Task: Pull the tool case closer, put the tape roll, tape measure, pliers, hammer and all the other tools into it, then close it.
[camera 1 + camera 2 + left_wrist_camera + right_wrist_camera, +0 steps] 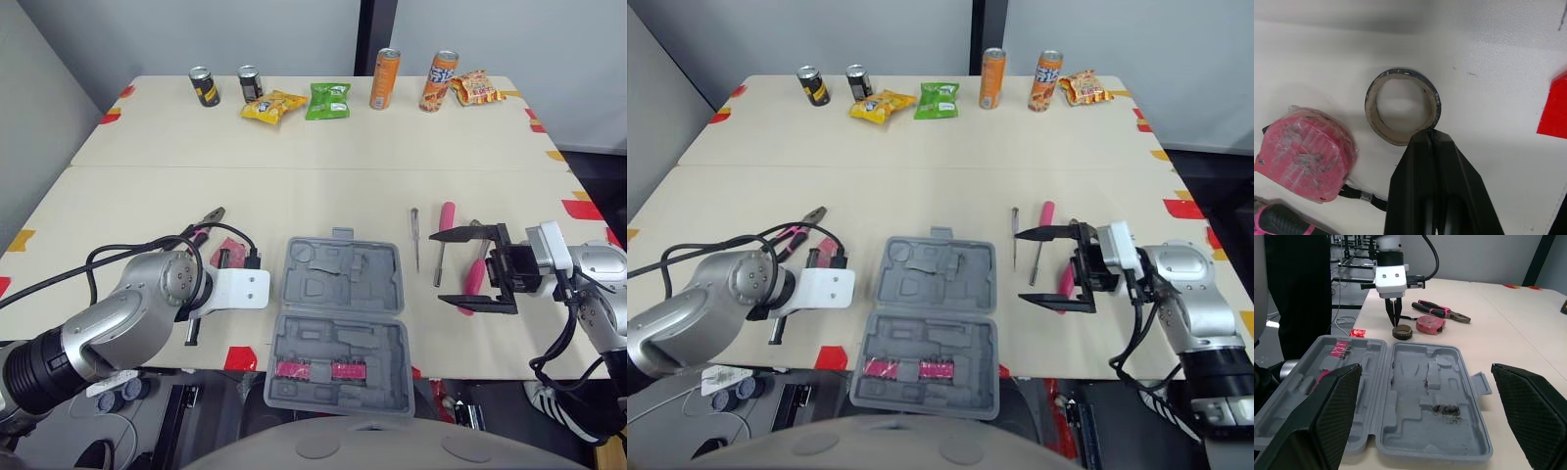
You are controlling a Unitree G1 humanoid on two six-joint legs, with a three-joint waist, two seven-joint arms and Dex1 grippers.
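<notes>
The grey tool case [338, 323] lies open at the table's near edge, with small pink parts in its near half. Left of it, a brown tape roll [1402, 105] lies flat beside the pink tape measure [1303, 154] and the pink-handled pliers [1440, 311]. My left gripper [1431, 133] points down at the roll, shut on its near rim. Right of the case lie a thin screwdriver [414, 238] and a pink-handled one [444, 240]. My right gripper [439, 266] hangs wide open just above them, holding nothing. A further pink tool [475, 279] is partly hidden behind it.
Two dark cans [204, 85], two orange cans [385, 78] and snack bags [273, 105] stand along the far table's back edge. Red tape marks [240, 358] dot the near edge. A black cable [147, 250] loops by my left arm.
</notes>
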